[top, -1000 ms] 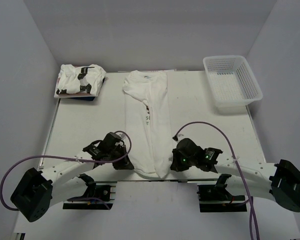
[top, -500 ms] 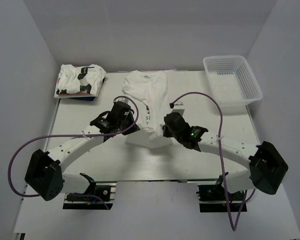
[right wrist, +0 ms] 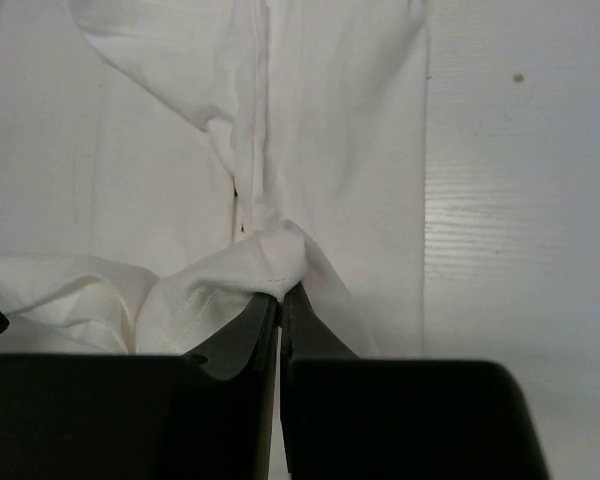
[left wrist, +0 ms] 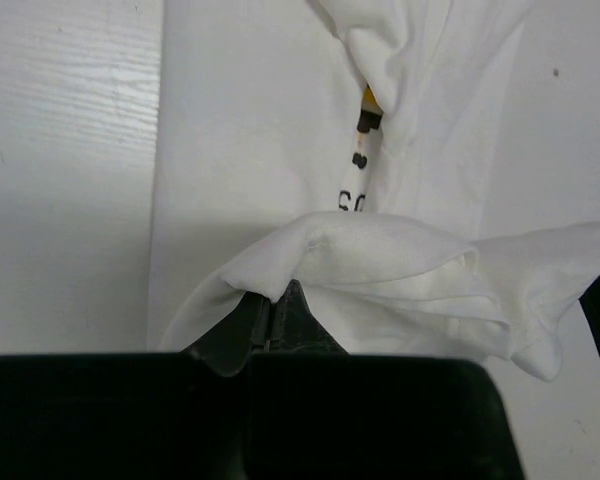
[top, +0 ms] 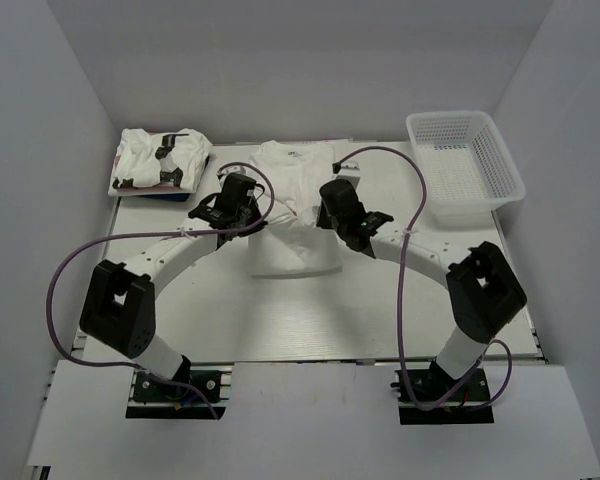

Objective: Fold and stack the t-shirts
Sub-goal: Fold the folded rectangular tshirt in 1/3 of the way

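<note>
White tabletop (top: 180,300), t-shirt (top: 295,255) at its centre, near hem doubled toward twelve o'clock. The left gripper (left wrist: 271,303) and right gripper (right wrist: 280,297) each pinch a hem corner, jaws clamped — limp, light cloth that likely sags between holds, so corners suit best. More folded t-shirts (top: 160,160) sit at ten o'clock.

You see the t-shirt (top: 295,255) as soft, matt, creased cloth on a faintly grained white worktop (top: 380,310); right of it, the basket (top: 476,206) is plastic mesh.
</note>
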